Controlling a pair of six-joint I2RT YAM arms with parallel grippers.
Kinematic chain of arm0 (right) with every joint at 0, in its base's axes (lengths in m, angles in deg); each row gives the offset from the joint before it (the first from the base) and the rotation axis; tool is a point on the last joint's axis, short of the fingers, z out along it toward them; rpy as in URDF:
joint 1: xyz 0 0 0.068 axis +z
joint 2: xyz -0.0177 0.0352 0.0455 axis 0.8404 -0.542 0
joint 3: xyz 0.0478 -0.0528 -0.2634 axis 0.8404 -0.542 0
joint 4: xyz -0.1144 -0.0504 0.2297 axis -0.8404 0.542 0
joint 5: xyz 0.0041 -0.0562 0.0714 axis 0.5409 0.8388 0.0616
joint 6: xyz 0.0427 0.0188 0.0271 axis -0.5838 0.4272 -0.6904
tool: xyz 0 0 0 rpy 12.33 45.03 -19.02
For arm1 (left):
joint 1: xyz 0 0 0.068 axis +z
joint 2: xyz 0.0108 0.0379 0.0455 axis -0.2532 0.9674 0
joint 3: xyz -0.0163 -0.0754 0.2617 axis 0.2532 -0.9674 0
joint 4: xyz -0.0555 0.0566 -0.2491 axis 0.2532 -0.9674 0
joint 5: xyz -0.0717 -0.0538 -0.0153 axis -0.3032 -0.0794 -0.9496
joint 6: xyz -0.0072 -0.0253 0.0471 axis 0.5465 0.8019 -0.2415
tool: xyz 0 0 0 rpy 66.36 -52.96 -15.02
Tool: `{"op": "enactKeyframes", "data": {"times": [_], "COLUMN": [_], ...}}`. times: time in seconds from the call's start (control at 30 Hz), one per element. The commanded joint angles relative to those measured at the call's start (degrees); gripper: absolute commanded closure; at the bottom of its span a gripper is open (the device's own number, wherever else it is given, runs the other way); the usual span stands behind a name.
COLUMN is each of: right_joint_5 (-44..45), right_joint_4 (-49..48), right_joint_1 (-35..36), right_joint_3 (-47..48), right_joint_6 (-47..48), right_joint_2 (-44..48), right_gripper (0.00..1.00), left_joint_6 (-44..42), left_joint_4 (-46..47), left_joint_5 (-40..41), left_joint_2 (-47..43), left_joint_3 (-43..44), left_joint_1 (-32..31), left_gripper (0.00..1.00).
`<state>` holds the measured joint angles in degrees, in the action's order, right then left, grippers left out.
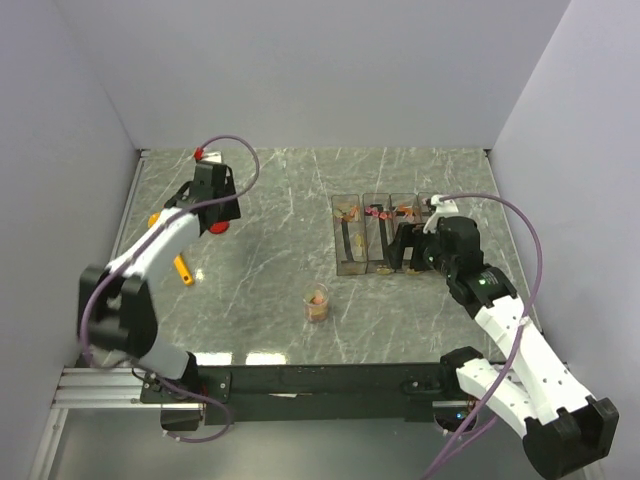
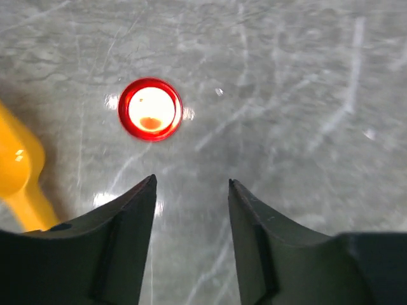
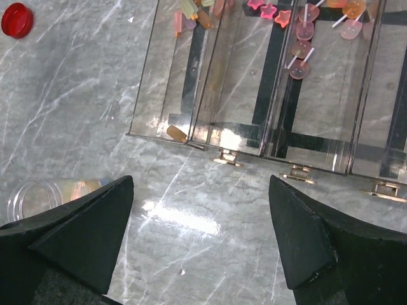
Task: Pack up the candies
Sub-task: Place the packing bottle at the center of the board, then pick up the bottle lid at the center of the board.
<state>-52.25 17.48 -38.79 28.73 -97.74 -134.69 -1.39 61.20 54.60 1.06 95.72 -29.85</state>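
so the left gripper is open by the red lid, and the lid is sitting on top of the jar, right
Not quite. The left gripper is open by the red lid, but the lid lies flat on the table, not on the jar. The top view shows the jar standing apart from it, near the middle of the table, with no lid on it.

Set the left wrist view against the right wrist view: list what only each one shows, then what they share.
Only the left wrist view: the yellow scoop at the left edge and the open left gripper. Only the right wrist view: the clear compartment box holding candies, a small clear jar at lower left, and the open right gripper. Shared: the red lid and the grey marble table.
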Motion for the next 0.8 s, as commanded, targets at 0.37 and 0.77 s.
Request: {"op": "enactKeyframes", "data": {"times": [0.37, 0.77], "right_joint_5": [-1.36, -1.27], "right_joint_4": [-2.3, -1.86], "right_joint_1": [0.59, 0.77], "right_joint_3": [-1.82, -1.82], "right_joint_6": [0.57, 0.48], "right_joint_2": [2.72, 2.1], "right_gripper": [0.07, 0.07], "left_joint_6": [-1.61, -1.52], "left_joint_4": [4.98, 6.03], "left_joint_5": [-6.56, -6.57], "left_joint_2": [27.62, 31.06], "left_joint_3": [14.86, 13.98], "left_joint_1": [7.62, 7.88], "left_gripper": [0.65, 0.8]}}
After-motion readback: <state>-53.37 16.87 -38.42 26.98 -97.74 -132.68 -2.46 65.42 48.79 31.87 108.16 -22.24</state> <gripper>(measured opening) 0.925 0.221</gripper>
